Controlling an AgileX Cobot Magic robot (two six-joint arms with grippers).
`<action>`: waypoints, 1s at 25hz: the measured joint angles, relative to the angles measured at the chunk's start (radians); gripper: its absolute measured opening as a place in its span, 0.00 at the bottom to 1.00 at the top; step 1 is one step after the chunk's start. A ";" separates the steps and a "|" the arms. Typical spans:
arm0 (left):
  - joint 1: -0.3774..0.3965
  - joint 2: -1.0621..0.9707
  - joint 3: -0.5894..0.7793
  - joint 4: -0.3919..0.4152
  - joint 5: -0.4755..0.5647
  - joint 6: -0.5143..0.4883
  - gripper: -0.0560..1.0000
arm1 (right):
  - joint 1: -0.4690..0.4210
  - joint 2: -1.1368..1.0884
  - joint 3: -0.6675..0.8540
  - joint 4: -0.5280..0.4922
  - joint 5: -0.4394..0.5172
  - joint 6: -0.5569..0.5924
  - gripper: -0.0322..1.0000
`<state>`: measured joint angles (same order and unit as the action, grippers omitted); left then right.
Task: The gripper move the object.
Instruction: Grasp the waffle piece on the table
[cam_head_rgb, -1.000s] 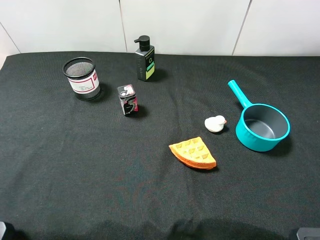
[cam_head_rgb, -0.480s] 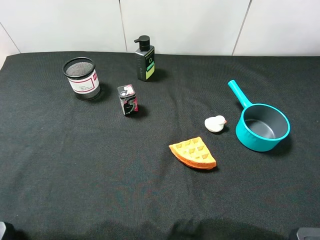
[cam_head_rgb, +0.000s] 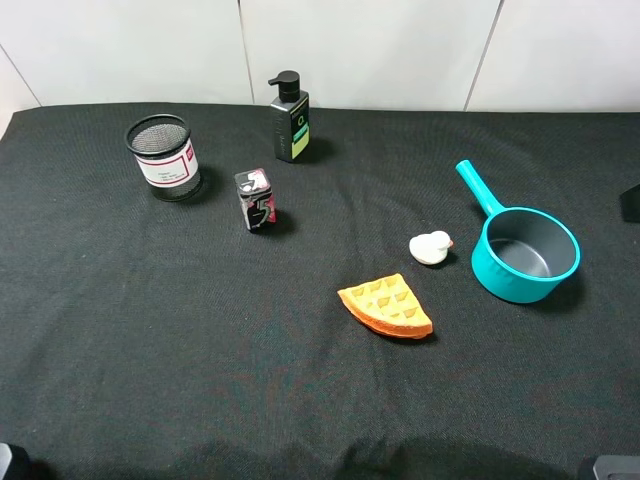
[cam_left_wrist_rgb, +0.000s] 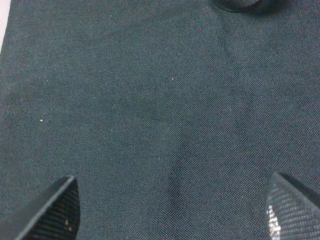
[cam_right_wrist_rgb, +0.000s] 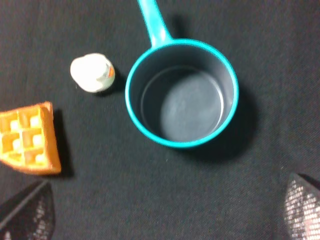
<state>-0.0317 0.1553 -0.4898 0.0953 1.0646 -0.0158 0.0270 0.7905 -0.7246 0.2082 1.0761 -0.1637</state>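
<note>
The orange-yellow waffle wedge (cam_head_rgb: 386, 307) lies flat on the black cloth, right of the middle. It also shows in the right wrist view (cam_right_wrist_rgb: 27, 140). My right gripper (cam_right_wrist_rgb: 170, 200) is open and empty; it hangs above the cloth near the teal saucepan (cam_right_wrist_rgb: 182, 95), apart from the waffle. A black part of the right arm (cam_head_rgb: 632, 203) shows at the right edge of the high view. My left gripper (cam_left_wrist_rgb: 172, 200) is open and empty over bare cloth. It is not seen in the high view.
A small white duck (cam_head_rgb: 430, 248) sits between the waffle and the teal saucepan (cam_head_rgb: 525, 255). A mesh cup (cam_head_rgb: 162, 157), a small dark box (cam_head_rgb: 256, 200) and a pump bottle (cam_head_rgb: 290, 118) stand at the back left. A white wall runs behind the table.
A black part of the right arm has come into view at the right edge of the high view. The waffle and the other things have not moved.
</note>
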 joint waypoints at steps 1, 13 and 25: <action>0.000 0.000 0.000 0.000 0.000 0.000 0.80 | 0.012 0.014 0.000 0.000 0.000 -0.001 0.70; 0.000 0.000 0.000 0.000 0.000 0.000 0.80 | 0.283 0.153 -0.001 -0.059 -0.072 0.130 0.70; 0.000 0.000 0.000 0.000 0.000 0.000 0.80 | 0.586 0.340 -0.001 -0.130 -0.191 0.325 0.70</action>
<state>-0.0317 0.1553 -0.4898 0.0953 1.0646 -0.0158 0.6134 1.1308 -0.7256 0.0782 0.8846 0.1611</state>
